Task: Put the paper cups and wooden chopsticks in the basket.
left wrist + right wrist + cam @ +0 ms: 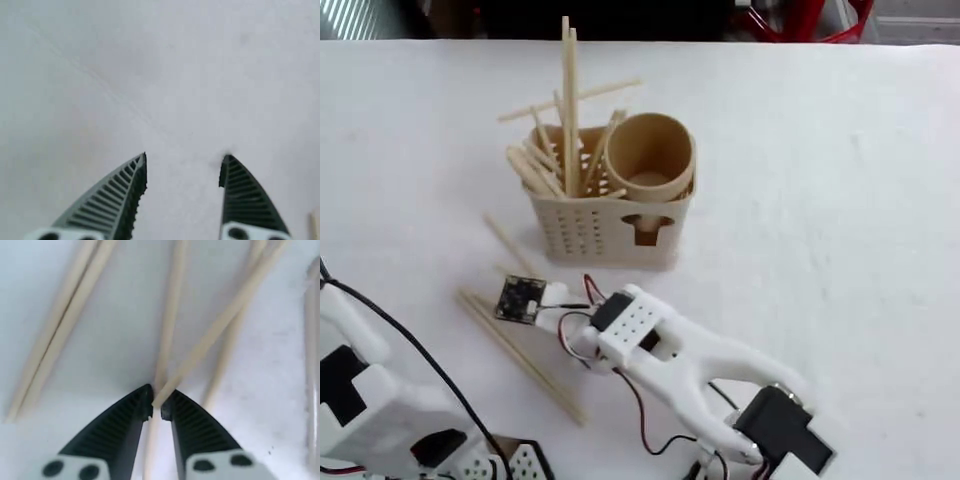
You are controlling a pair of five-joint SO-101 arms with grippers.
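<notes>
The cream perforated basket [610, 232] stands on the white table and holds a brown paper cup [650, 155] and several wooden chopsticks [568, 110]. A pair of chopsticks [520, 355] lies in front of it on the left, and one more [510, 245] lies by its front left corner. My right arm [640, 340] is stretched toward these. In the right wrist view my right gripper [156, 404] is shut on the end of a slanting chopstick [220, 322], with other chopsticks [65, 320] beneath. My left gripper [182, 160] stands open over bare table.
The left arm's base [370, 410] sits at the front left corner, with a black cable [410, 345] running across the table. Red and black wires [585, 300] loop beside the right wrist. White tabletop stretches to the right of the basket and behind it.
</notes>
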